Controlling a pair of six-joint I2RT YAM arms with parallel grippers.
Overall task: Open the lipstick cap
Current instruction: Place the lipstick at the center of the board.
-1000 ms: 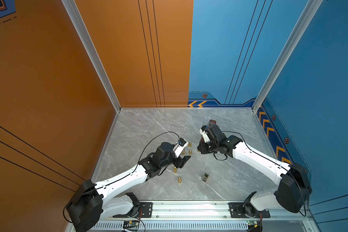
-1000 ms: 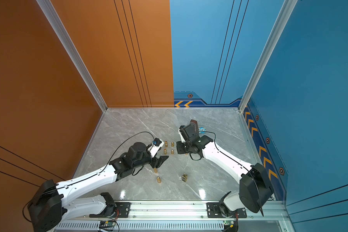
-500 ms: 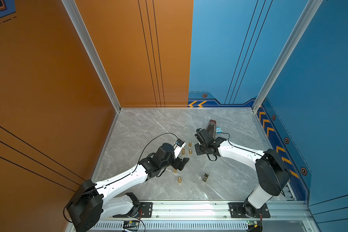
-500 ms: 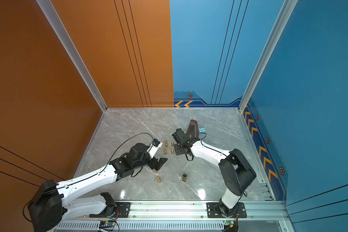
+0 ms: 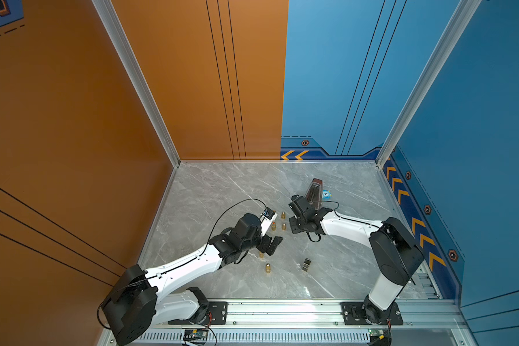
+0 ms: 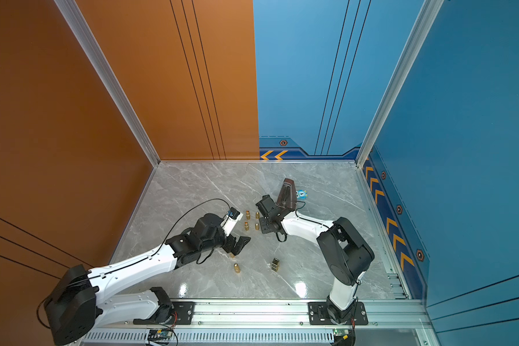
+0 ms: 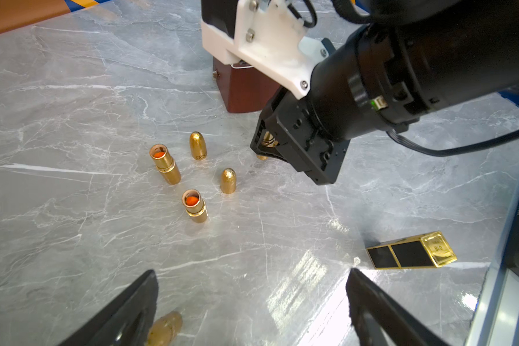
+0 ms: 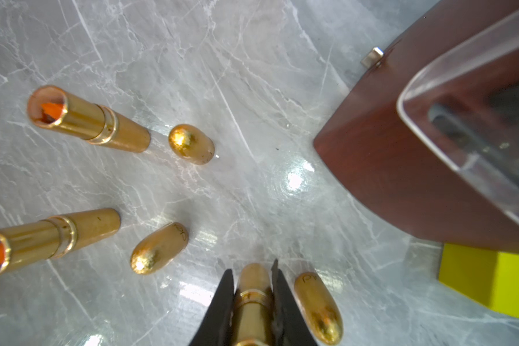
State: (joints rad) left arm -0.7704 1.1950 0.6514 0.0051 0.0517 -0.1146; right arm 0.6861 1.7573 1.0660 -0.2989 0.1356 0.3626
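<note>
My right gripper is shut on a gold lipstick held upright with its base down at the table. Its bare shiny tube shows above the ring. A bullet-shaped gold cap stands right beside it. In both top views this gripper sits at the right of the lipstick cluster. My left gripper is open and holds nothing, nearer the front. A capped gold lipstick stands by one of its fingers.
Two uncapped lipsticks with orange cores stand beside two loose caps. A black-and-gold square lipstick lies near the front rail. A brown metronome and a yellow block stand behind the right gripper. Another capped lipstick stands in front.
The left gripper opened wide and drew back from the right gripper toward the front. The right arm folded in and moved its gripper left to the lipstick cluster, still shut on its lipstick.
</note>
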